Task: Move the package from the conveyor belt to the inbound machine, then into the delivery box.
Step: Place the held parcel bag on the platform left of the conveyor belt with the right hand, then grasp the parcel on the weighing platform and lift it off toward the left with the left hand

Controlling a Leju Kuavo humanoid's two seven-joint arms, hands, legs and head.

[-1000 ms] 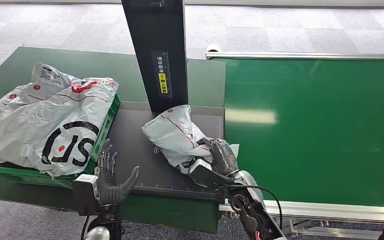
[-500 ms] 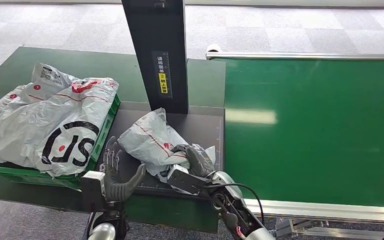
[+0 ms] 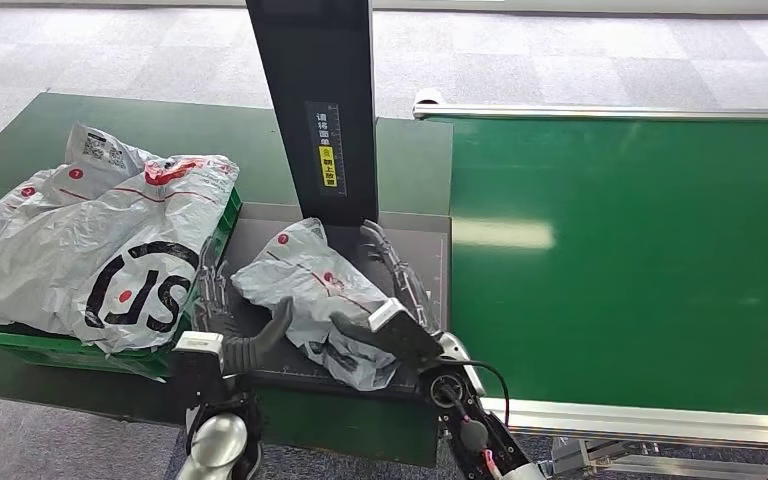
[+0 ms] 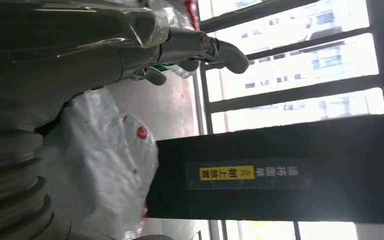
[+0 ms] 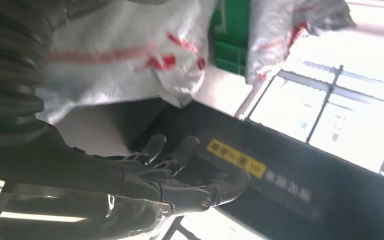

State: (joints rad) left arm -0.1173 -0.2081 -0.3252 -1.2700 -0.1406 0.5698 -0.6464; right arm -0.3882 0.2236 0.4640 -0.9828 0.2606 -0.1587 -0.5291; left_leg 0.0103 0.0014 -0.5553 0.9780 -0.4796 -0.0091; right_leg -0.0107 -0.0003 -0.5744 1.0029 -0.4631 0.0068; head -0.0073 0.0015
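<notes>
We have released the package (image 3: 310, 290) onto the machine (image 3: 400, 250); right hand (image 3: 392, 290) spread, empty; left hand (image 3: 230, 325) open beside it.

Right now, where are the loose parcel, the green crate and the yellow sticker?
parcel (image 3: 310, 290), head view, middle of the bag
green crate (image 3: 222, 228), head view, right wall
yellow sticker (image 3: 330, 167), head view, label's middle

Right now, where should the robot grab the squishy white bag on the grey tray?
Probably across the package's puffy middle, one hand per side: left hand from the crate side, right hand from the belt side. It lies flat and floppy, so an edge would likely sag.
</notes>
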